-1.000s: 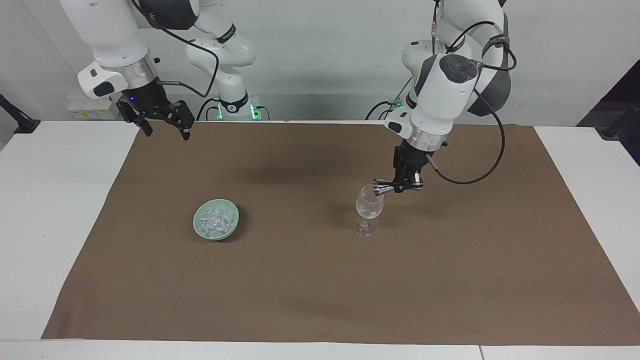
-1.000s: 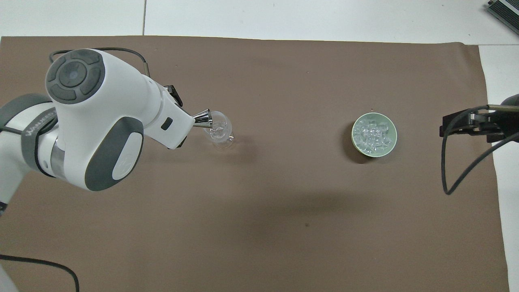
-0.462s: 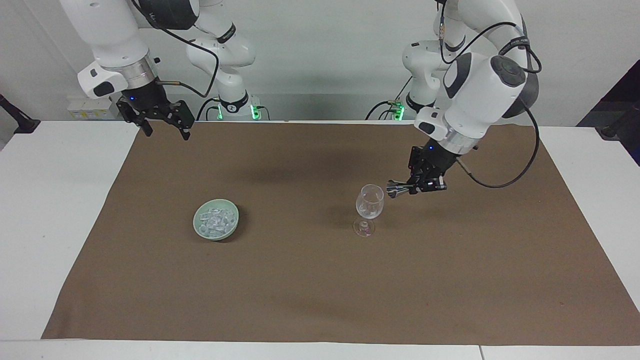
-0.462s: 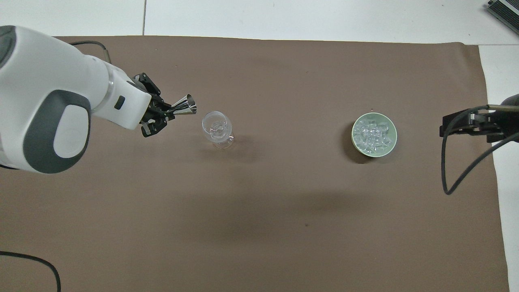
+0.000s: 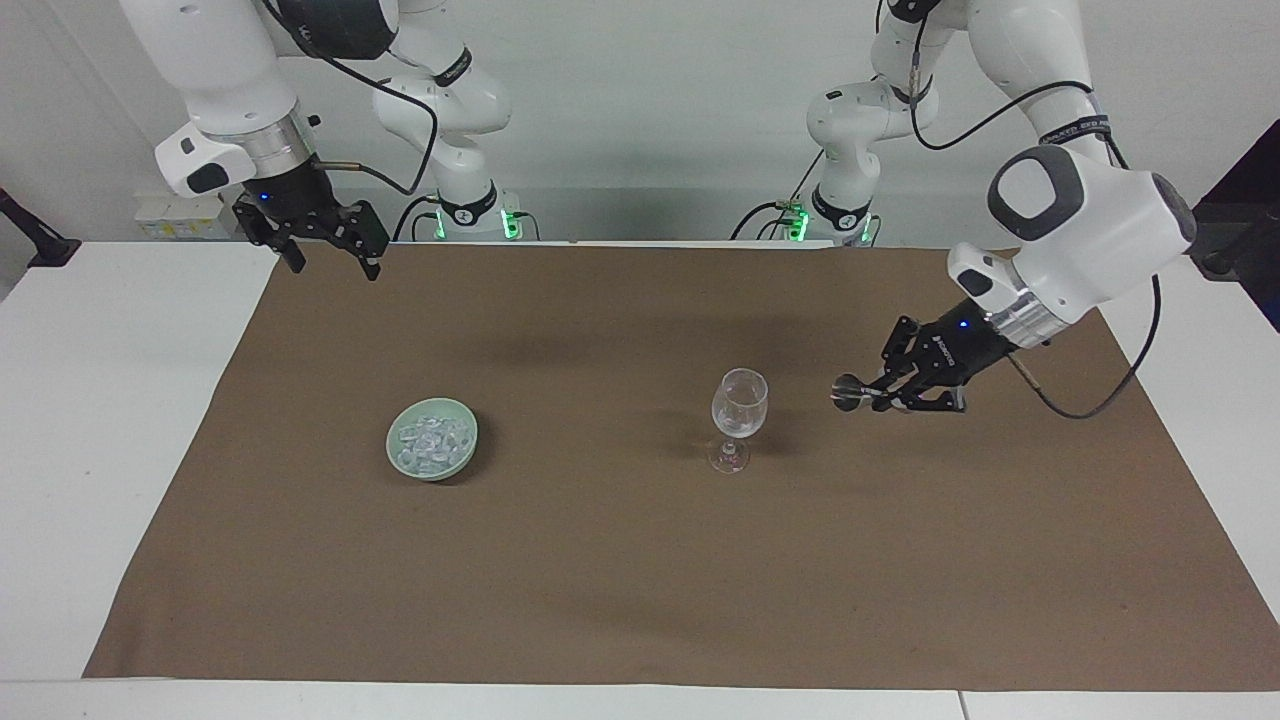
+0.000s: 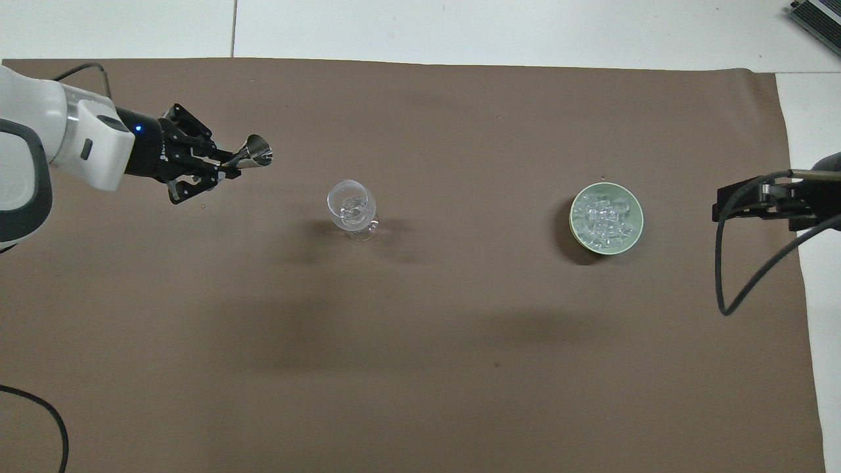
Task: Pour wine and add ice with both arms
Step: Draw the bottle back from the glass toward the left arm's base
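A clear stemmed wine glass (image 5: pixel 740 404) stands upright on the brown mat (image 5: pixel 640 600); it also shows in the overhead view (image 6: pixel 351 206). My left gripper (image 5: pixel 874 393) is shut on a small metal jigger (image 5: pixel 849 392) and holds it tilted on its side above the mat, beside the glass and apart from it, toward the left arm's end. The jigger (image 6: pixel 257 153) and left gripper (image 6: pixel 227 165) also show from overhead. The ice (image 5: pixel 431 439) is heaped in a pale green bowl (image 6: pixel 575 230) toward the right arm's end. My right gripper (image 5: pixel 335 262) waits open and empty, raised over the mat's edge by the robots.
The brown mat (image 6: pixel 460 368) covers most of the white table (image 5: pixel 100 420). A black cable (image 6: pixel 742 289) hangs from the right arm near the mat's edge by the bowl. The right gripper's tip (image 6: pixel 723 209) shows beside the bowl.
My left gripper has drawn the jigger back from over the glass rim toward the left arm's end of the table. The right arm has not moved.
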`<move>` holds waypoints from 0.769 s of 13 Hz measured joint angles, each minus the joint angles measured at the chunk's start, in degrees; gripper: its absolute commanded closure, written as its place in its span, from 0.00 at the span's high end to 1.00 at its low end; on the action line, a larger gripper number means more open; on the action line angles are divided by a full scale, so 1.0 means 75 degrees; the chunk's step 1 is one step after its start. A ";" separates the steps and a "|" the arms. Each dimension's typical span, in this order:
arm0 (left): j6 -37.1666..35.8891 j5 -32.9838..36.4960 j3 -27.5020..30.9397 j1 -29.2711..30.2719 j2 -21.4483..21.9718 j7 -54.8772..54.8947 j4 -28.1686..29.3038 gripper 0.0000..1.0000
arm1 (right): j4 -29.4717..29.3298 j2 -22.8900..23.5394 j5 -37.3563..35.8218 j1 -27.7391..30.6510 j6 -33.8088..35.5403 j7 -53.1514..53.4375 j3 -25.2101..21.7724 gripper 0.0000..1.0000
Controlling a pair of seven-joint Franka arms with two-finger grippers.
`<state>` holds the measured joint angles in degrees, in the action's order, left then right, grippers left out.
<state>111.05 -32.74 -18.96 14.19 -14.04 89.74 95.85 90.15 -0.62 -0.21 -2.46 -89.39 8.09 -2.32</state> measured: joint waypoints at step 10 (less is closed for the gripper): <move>-0.2654 -0.2969 0.0024 0.2625 -0.1651 0.4061 0.0156 0.00 | 0.0000 0.0000 0.0000 0.0000 0.0000 0.0000 0.0000 1.00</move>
<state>91.15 -55.01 -18.78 33.88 -26.42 120.20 97.02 90.15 -0.62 -0.21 -2.46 -89.39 8.09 -2.32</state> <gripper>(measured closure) 0.789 0.000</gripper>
